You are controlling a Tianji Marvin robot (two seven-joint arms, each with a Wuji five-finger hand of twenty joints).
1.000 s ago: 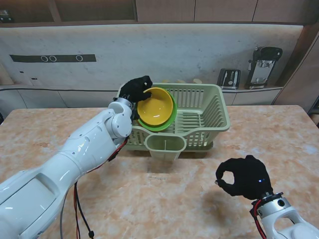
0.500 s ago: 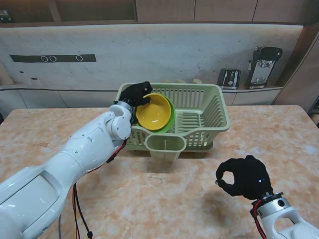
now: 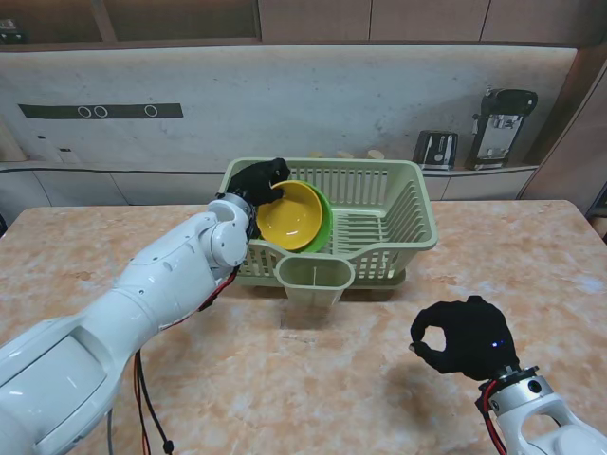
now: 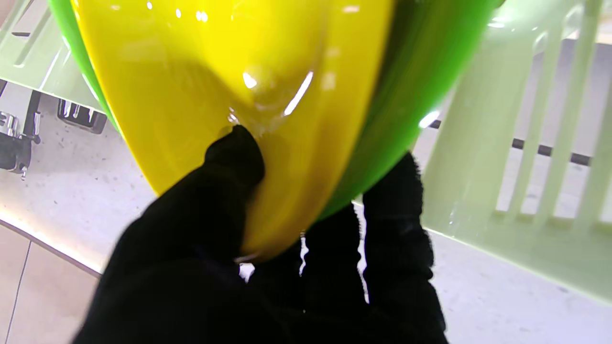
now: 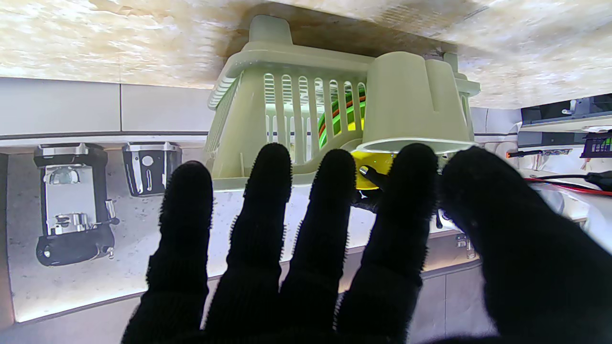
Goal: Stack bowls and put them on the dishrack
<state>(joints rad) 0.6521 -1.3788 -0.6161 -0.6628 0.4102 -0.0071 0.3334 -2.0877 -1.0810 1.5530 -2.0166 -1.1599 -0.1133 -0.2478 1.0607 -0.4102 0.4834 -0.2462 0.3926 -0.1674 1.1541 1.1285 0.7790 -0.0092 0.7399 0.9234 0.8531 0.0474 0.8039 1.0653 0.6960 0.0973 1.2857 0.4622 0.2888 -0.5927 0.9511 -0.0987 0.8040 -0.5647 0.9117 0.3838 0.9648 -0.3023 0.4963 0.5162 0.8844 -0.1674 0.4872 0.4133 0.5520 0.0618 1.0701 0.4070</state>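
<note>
Stand view, item: yellow bowl [image 3: 287,215] nested in green bowl [image 3: 325,216], the pair tipped on edge with the open faces turned toward me, sitting over the left end of the dishrack [image 3: 398,204]. Left hand [image 3: 258,178] holds the stack at its rim on the side nearest the rack's left wall, thumb inside the yellow bowl and the other fingers [image 4: 392,210] behind the green one, so the bowls lie rightward from the fingers into the rack. Right hand [image 3: 465,336] hangs over the table [image 3: 85,242], well apart on the near side of the rack, curled with thumb and forefinger meeting on nothing.
</note>
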